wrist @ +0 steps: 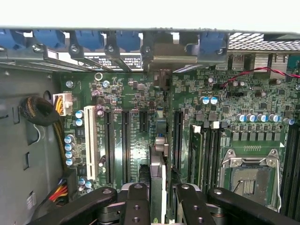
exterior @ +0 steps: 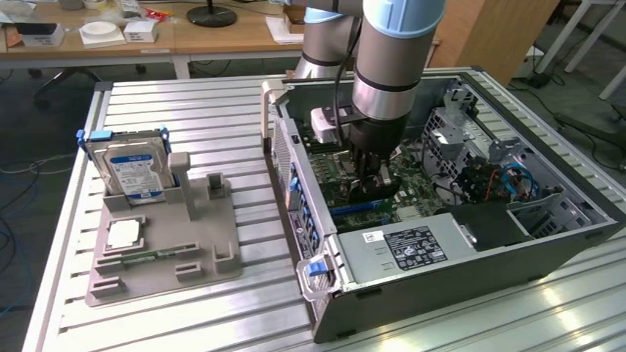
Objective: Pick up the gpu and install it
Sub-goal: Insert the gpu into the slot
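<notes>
The gripper (exterior: 374,176) reaches down inside the open computer case (exterior: 547,242), its fingers closed narrowly on the gpu (wrist: 158,180), which stands edge-on over the green motherboard (wrist: 140,98) among the long black slots. The case lies on a ribbed aluminium table (exterior: 196,110). At nine o'clock from the case, a grey holder tray (exterior: 161,249) carries a hard drive (exterior: 132,169) with a blue-white label and a slim green memory stick (exterior: 146,257). Beyond the table, at twelve o'clock, wooden desks (exterior: 196,37) stand with boxes and clutter on them.
</notes>
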You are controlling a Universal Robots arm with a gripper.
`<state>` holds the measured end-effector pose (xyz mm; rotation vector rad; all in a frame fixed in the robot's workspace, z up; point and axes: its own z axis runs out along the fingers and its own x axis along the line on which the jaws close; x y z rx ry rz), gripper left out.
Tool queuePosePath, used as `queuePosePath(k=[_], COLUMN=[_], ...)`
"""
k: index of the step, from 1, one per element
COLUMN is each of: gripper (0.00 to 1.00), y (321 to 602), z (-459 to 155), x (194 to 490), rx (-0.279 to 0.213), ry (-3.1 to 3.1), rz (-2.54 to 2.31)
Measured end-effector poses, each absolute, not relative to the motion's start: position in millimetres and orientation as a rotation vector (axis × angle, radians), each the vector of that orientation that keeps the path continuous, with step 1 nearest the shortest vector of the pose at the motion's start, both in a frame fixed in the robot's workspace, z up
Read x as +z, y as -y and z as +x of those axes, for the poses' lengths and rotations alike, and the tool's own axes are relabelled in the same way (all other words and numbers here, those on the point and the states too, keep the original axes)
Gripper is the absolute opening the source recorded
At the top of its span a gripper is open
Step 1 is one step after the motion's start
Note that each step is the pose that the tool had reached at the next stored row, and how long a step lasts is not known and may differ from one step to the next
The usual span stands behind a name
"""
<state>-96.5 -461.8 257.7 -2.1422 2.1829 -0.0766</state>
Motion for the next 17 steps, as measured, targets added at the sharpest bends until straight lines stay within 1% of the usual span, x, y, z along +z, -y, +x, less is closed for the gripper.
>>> queuePosePath(k=[17], gripper=[0.26], y=[461.5], z=[-97.7], x=[254.0], rx=[-0.077], ry=[-2.183], rz=[-2.142])
